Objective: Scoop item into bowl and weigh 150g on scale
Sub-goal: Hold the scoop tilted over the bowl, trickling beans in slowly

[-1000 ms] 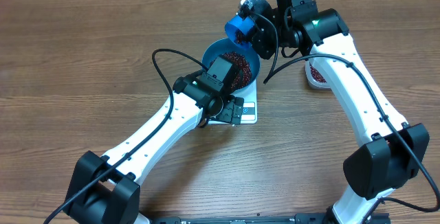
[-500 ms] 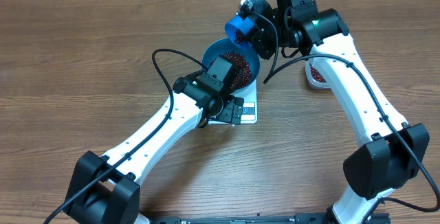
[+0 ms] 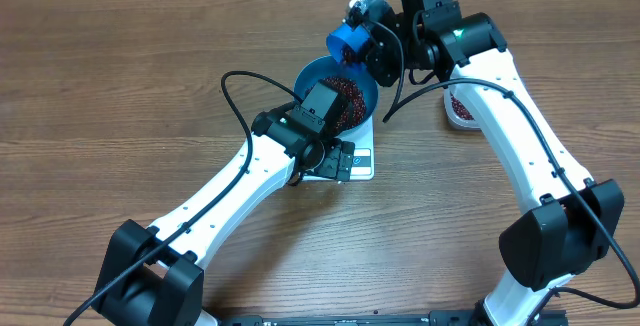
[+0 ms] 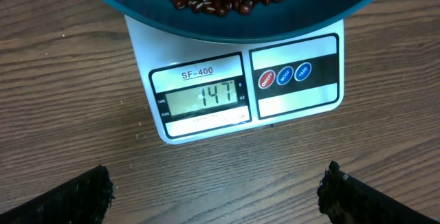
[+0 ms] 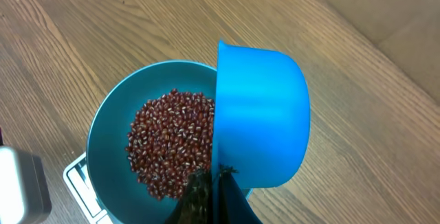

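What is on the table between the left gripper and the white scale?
Nothing. In the left wrist view, only bare wooden table lies between the open left gripper and the front edge of the scale.

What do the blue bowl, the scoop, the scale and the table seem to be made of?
The bowl looks plastic: smooth, soft sheen. The scoop is likely plastic too: uniform bright blue, smooth. The scale seems white plastic: smooth casing, printed panel. The table is wood or wood-look laminate; grain lines show.
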